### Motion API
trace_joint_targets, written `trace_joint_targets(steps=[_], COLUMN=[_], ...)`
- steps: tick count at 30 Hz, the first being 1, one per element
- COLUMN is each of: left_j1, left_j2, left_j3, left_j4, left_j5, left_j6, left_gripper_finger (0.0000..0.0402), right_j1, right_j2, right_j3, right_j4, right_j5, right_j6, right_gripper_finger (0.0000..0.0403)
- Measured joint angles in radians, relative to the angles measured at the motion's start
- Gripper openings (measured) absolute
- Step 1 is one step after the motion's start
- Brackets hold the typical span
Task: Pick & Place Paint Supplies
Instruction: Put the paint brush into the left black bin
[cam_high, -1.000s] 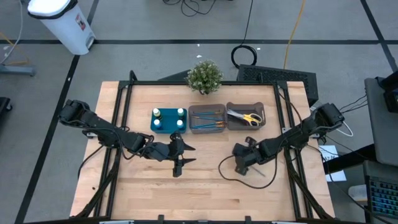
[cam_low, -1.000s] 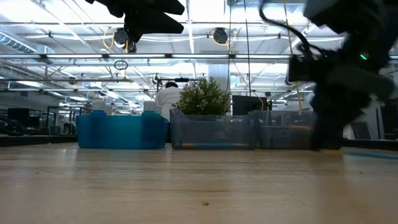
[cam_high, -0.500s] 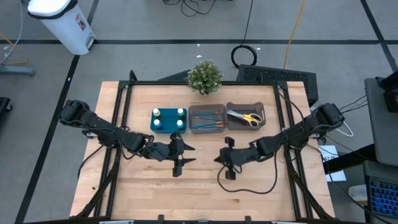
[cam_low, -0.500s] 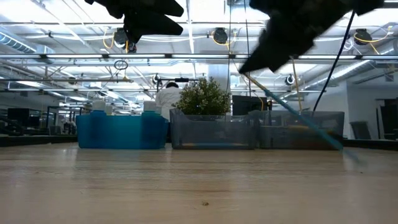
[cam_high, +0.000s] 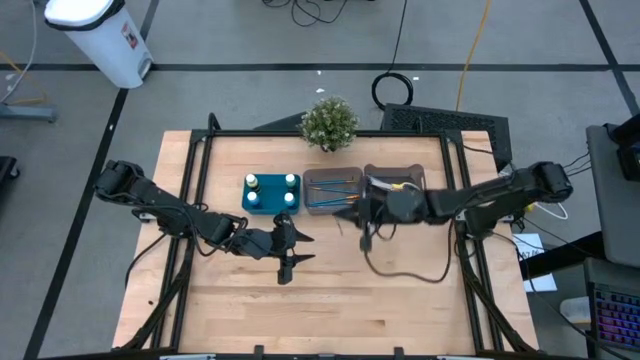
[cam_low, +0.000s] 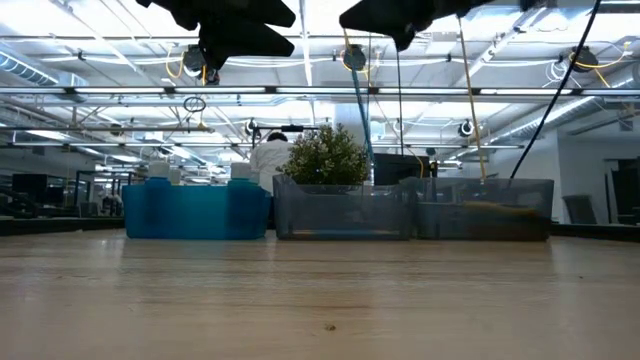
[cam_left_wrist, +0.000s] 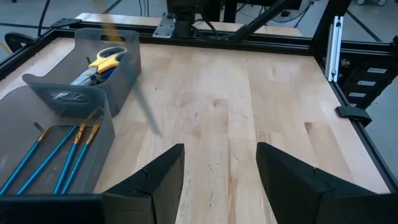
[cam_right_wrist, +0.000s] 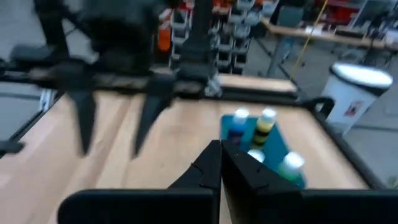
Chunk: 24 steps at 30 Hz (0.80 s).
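Since a second ago the right pincer (cam_high: 362, 212) has swung from the table's right side to just in front of the left grey bin, pressed together on a thin blue brush (cam_low: 359, 105) hanging nearly upright beneath it. The brush bin (cam_high: 333, 190), with several brushes lying lengthwise, sits just behind it, so the drop likely needs a short shift that way. Scissors (cam_high: 398, 187) fill the right bin; bottles (cam_high: 271, 192) stand in the teal tray. The left pincer (cam_high: 287, 253) hangs spread mid-table.
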Motion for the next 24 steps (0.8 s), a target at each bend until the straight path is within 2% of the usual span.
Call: trace_joint_targets(steps=[5, 9, 13, 19, 24], left_j1=[0.0, 0.0, 0.0, 0.001, 0.001], left_j2=[0.0, 0.0, 0.0, 0.0, 0.0], left_j3=[0.0, 0.0, 0.0, 0.0, 0.0], left_j4=[0.0, 0.0, 0.0, 0.0, 0.0], left_j5=[0.0, 0.0, 0.0, 0.0, 0.0], left_j6=[0.0, 0.001, 0.002, 0.007, 0.008], left_gripper_finger=[0.0209, 0.0209, 0.0209, 0.0209, 0.0209], right_j1=[-0.139, -0.242, -0.328, -0.38, -0.381], right_j2=[-0.015, 0.005, 0.052, 0.131, 0.173], right_j3=[0.0, 0.0, -0.001, -0.001, -0.001], right_j4=[0.08, 0.081, 0.037, -0.062, -0.067], right_j5=[-0.105, -0.104, -0.104, -0.105, -0.105], right_j6=[-0.075, -0.17, -0.164, -0.125, -0.103], right_gripper_finger=[0.0, 0.0, 0.0, 0.0, 0.0])
